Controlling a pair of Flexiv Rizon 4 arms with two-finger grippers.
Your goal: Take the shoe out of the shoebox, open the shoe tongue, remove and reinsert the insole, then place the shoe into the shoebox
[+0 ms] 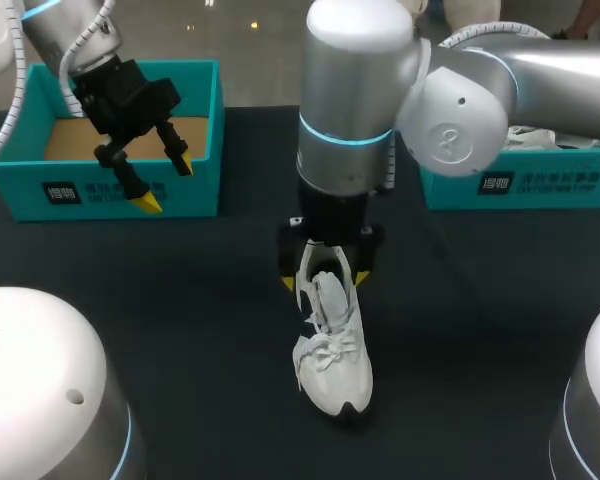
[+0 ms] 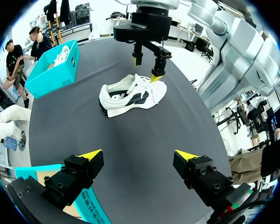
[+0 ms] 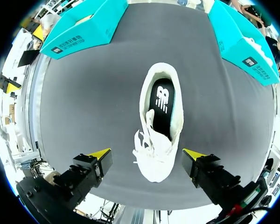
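Observation:
A white shoe lies upright on the dark table, toe toward the front edge. Its black insole shows inside the open collar. My right gripper hangs open just above the shoe. In the right wrist view the laced front of the shoe lies under and between the right gripper fingers, untouched. My left gripper is open and holds nothing, over the front wall of the left teal shoebox. From the left wrist view, the shoe lies ahead of the left gripper, under my right gripper.
A second teal shoebox stands at the back right with white contents. The left box shows only its brown cardboard floor. Dark tabletop surrounds the shoe on all sides.

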